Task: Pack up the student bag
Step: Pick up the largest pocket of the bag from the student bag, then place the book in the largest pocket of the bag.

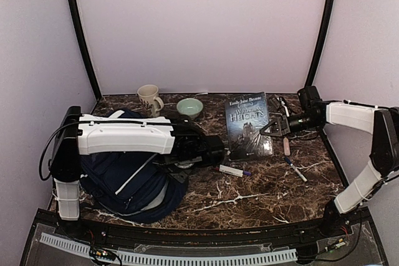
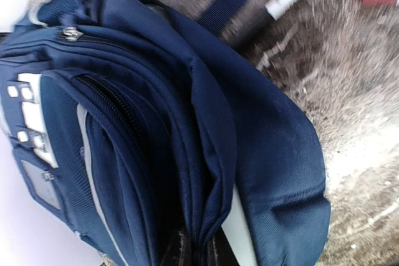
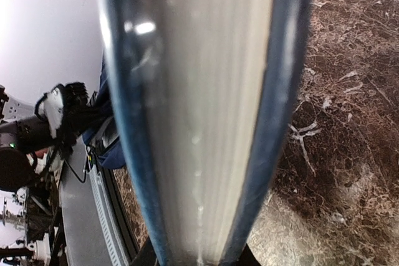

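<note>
The navy student bag [image 1: 106,179], white-striped with grey patches, lies slumped at the near left of the table [image 1: 249,197]. The left gripper [image 2: 199,256] pinches its fabric edge; the right gripper [image 1: 273,129] clamps the Wuthering Heights book [image 1: 248,123].

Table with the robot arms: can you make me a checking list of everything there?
Surface: dark marbled table, no spills seen.
Job's things: student bag lying near-left under the left arm; book mid-table.
Clutter: mug and bowl at the back; marker, pen, pink block lying loose.
Claws: left claw pinches a bag fold; right claw shut on the book's edge.
Cables: black cable loops beside the left arm's base.
Surroundings: plain pale walls, black corner poles.
</note>
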